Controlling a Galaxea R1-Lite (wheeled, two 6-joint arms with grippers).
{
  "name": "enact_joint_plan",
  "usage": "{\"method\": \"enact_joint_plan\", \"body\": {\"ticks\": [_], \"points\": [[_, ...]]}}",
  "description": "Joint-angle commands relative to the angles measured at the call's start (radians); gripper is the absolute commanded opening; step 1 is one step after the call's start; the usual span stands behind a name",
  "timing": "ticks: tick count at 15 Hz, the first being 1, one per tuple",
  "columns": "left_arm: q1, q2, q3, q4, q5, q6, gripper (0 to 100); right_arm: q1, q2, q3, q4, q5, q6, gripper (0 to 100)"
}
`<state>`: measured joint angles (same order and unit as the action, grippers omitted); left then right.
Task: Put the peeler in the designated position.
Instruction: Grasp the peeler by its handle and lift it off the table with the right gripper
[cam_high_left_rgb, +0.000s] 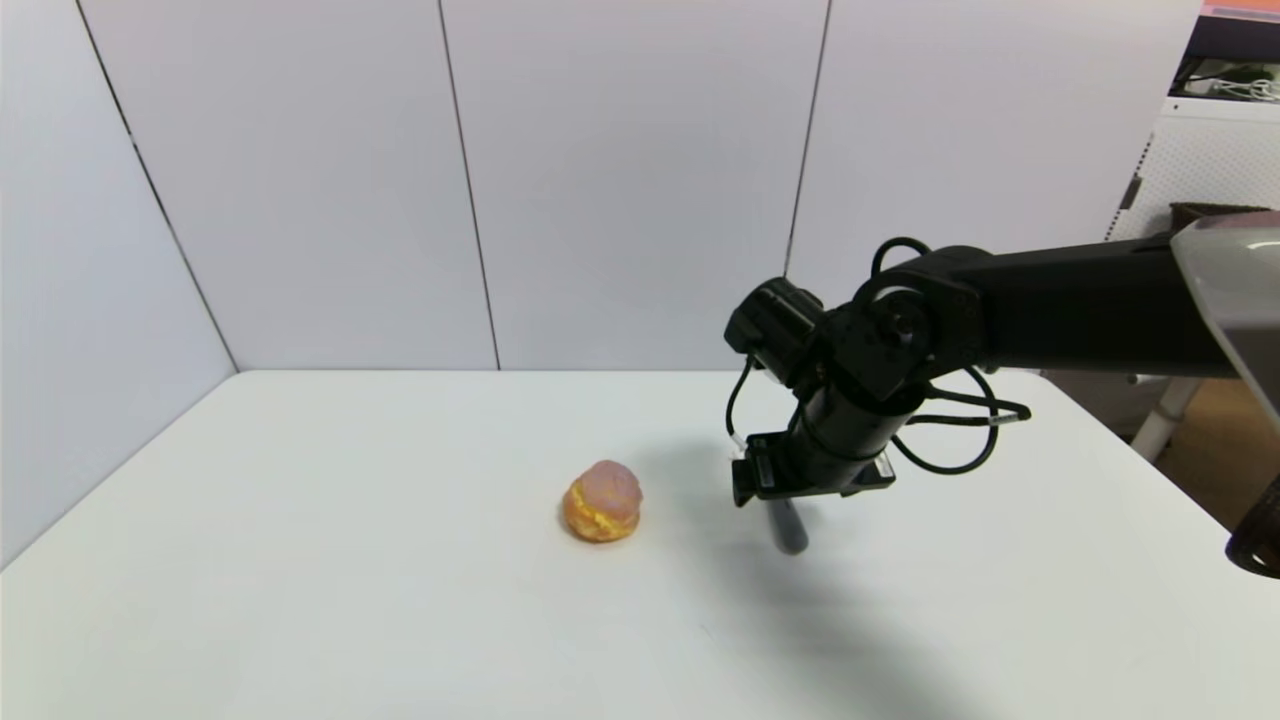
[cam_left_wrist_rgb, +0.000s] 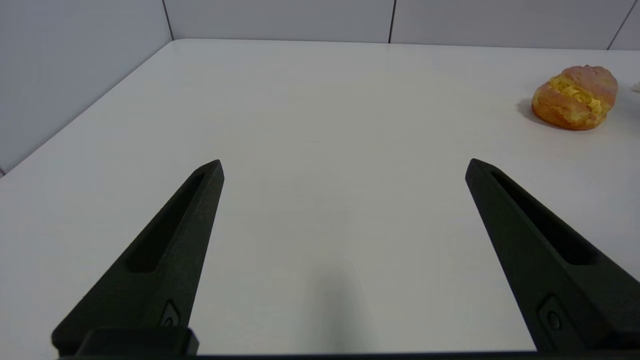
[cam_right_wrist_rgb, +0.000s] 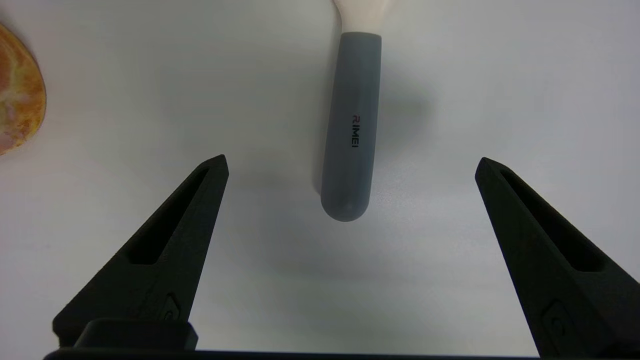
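The peeler (cam_right_wrist_rgb: 350, 125) lies flat on the white table (cam_high_left_rgb: 300, 560), its dark grey handle toward my right wrist camera and its cream head (cam_right_wrist_rgb: 361, 12) cut off at the picture's edge. My right gripper (cam_right_wrist_rgb: 351, 161) hangs open just above the handle's end, one finger on each side, touching nothing. In the head view the right wrist points down at a slant and only the handle's tip (cam_high_left_rgb: 789, 530) shows below it. The designated position has no mark on the tabletop, so I cannot tell where it is. My left gripper (cam_left_wrist_rgb: 345, 161) is open and empty, low over bare table.
A round orange-and-pink cream-puff pastry (cam_high_left_rgb: 602, 501) sits left of the peeler, also seen as the pastry (cam_left_wrist_rgb: 575, 97) from the left wrist. Grey wall panels close the table's back and left sides. The table's right edge (cam_high_left_rgb: 1150, 450) drops to the floor.
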<state>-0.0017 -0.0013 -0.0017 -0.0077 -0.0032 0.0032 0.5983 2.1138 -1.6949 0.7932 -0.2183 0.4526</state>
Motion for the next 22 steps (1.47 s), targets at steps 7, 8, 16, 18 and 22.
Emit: {"method": "enact_joint_plan", "body": {"ticks": [7, 8, 16, 18, 22], "points": [[0.000, 0.001, 0.000, 0.002, 0.000, 0.000, 100, 0.000, 0.066, -0.005, -0.005, -0.001, 0.020, 100], [0.000, 0.001, 0.000, -0.002, 0.000, 0.000, 100, -0.002, 0.066, -0.006, -0.006, 0.000, 0.020, 100], [0.000, 0.001, 0.000, 0.002, 0.000, 0.000, 100, -0.015, 0.112, -0.031, -0.009, 0.007, 0.020, 0], [0.000, 0.001, 0.000, 0.002, 0.000, 0.000, 100, -0.017, 0.126, -0.032, -0.014, 0.007, 0.021, 0], [0.000, 0.001, 0.000, -0.002, 0.000, 0.000, 100, -0.035, 0.117, -0.054, -0.042, 0.005, 0.011, 0]]}}
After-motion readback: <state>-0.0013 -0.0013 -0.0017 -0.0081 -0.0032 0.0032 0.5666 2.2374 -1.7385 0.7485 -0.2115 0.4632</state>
